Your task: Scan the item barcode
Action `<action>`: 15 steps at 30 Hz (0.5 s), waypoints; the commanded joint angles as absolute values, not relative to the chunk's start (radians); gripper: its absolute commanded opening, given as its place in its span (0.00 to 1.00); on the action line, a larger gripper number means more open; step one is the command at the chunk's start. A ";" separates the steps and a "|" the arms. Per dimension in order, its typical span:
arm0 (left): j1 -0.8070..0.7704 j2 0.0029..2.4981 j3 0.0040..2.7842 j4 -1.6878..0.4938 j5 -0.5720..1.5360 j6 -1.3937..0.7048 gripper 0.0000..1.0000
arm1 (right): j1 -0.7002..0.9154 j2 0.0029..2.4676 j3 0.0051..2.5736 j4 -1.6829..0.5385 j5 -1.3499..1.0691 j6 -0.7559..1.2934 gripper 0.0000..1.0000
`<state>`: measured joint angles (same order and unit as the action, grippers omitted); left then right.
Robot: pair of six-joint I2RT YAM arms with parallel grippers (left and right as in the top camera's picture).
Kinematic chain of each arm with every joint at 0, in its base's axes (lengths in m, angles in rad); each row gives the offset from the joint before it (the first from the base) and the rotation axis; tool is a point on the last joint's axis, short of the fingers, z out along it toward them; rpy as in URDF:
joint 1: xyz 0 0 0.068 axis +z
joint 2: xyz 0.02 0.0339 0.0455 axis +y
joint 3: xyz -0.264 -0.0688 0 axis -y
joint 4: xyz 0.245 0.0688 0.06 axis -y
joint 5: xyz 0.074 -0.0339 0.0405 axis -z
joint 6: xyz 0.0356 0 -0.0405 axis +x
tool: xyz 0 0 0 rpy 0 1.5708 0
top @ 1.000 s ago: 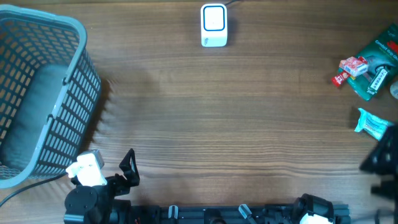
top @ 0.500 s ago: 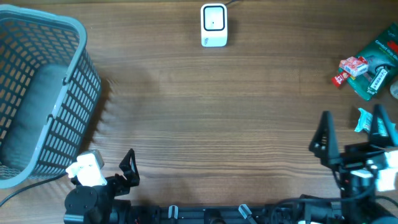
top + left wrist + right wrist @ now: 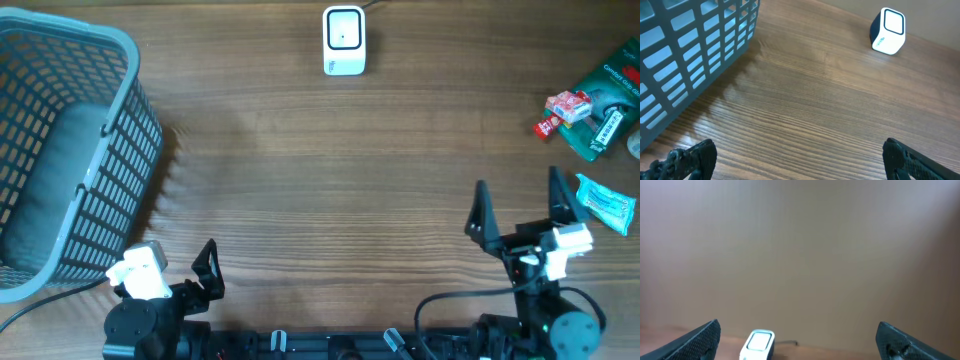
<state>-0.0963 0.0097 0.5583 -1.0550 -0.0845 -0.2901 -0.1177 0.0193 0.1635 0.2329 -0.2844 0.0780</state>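
Note:
The white barcode scanner [image 3: 344, 40] stands at the far middle of the table; it also shows in the left wrist view [image 3: 887, 31] and low in the right wrist view [image 3: 757, 345]. Small packaged items lie at the right edge: a red packet [image 3: 565, 108], a green pack [image 3: 606, 95] and a light blue packet [image 3: 606, 201]. My right gripper [image 3: 517, 208] hangs open and empty just left of the blue packet, pointing toward the scanner [image 3: 800, 342]. My left gripper [image 3: 178, 272] rests open and empty at the near left [image 3: 800, 165].
A grey slatted basket [image 3: 110, 150] fills the left side, close to the left arm [image 3: 695, 45]. A cable runs from the scanner off the far edge. Bare wood table [image 3: 330, 180] lies between the scanner and both arms.
The right arm has swung in from the right edge toward the left and turned to face the scanner. The left arm and all items have stayed put.

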 commanded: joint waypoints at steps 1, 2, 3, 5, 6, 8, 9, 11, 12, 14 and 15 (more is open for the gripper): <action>-0.101 0.007 0.553 -1.053 -0.098 -0.276 1.00 | -0.112 0.003 0.111 0.240 -0.254 0.044 1.00; -0.101 0.007 0.553 -1.053 -0.098 -0.276 1.00 | -0.111 0.003 0.102 0.240 -0.244 0.042 1.00; -0.101 0.007 0.553 -1.053 -0.098 -0.276 1.00 | -0.111 0.003 0.090 0.240 -0.232 0.041 1.00; -0.101 0.007 0.553 -1.053 -0.098 -0.276 1.00 | -0.111 0.003 0.046 0.258 -0.210 0.041 1.00; -0.101 0.007 0.553 -1.053 -0.098 -0.276 1.00 | -0.111 0.003 0.026 0.274 -0.210 0.041 1.00; -0.101 0.007 0.553 -1.053 -0.098 -0.276 1.00 | -0.112 0.003 0.005 0.267 -0.207 0.043 1.00; -0.101 0.007 0.553 -1.053 -0.098 -0.276 1.00 | -0.112 0.003 0.005 0.262 -0.203 0.044 1.00; -0.101 0.007 0.553 -1.053 -0.098 -0.276 1.00 | -0.112 0.003 0.005 0.262 -0.199 0.028 1.00; -0.101 0.007 0.553 -1.053 -0.098 -0.276 1.00 | -0.112 0.003 0.005 0.260 -0.197 0.022 1.00; -0.101 0.007 0.553 -1.053 -0.098 -0.276 1.00 | -0.112 0.003 0.005 0.233 -0.170 0.023 1.00; -0.101 0.007 0.553 -1.053 -0.098 -0.276 1.00 | -0.112 0.003 0.005 0.194 -0.155 0.025 1.00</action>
